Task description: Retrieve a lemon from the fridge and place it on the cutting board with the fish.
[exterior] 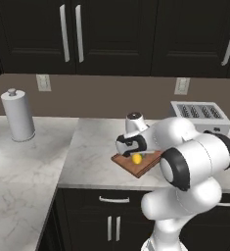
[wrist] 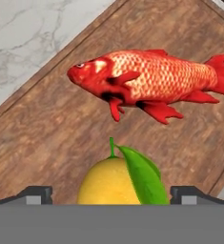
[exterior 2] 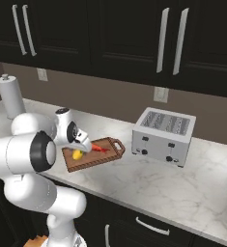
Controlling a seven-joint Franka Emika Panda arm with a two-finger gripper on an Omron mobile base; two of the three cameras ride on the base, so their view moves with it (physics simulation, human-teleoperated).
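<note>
Yellow lemon (wrist: 114, 182) between open hand (wrist: 111, 194) tips; toaster (exterior 2: 163, 135) beside cutting board (exterior 2: 93, 153).

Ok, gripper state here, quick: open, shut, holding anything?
Gripper: open, fingers wide on either side of the lemon, which sits on the cutting board beside the fish.

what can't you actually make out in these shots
- Lemon: lower half cut off by the hand view's bottom edge, so its contact with the cutting board is unseen.
- Fish: too small for detail in the right base view.
- Board's right part: behind the arm in the left base view.
</note>
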